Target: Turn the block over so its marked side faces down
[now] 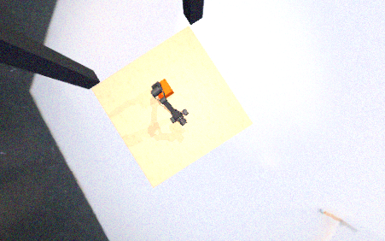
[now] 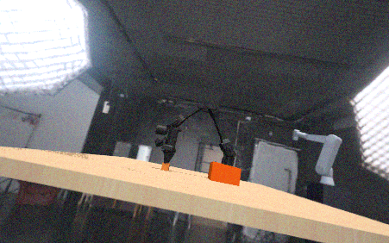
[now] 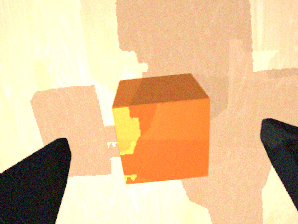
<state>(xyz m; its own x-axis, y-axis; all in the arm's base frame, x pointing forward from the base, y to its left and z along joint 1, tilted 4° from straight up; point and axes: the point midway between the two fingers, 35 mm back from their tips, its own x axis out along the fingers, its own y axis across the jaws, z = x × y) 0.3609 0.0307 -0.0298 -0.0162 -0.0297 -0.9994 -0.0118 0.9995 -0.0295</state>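
Observation:
The orange block [image 3: 169, 137] lies on the pale wooden table [image 3: 53, 30] [image 1: 209, 128] [image 2: 65, 172]. In the wrist view a yellow patch of light shows on the left part of its top face. My gripper [image 3: 166, 137] [image 1: 155, 89] [image 2: 166, 160] is open wide and empty, and it hangs just above the block with one dark finger on each side, not touching it. In the exterior view the block [image 2: 165, 166] shows as a small orange piece right below the fingertips. From above, the gripper head hides most of it.
A larger orange box [image 2: 224, 173] [image 1: 167, 87] lies on the table close beside the gripper, in front of the arm's base [image 2: 228, 152] [image 1: 178, 116]. The table's edges drop off all around. A white robot arm [image 2: 328, 155] stands in the far background.

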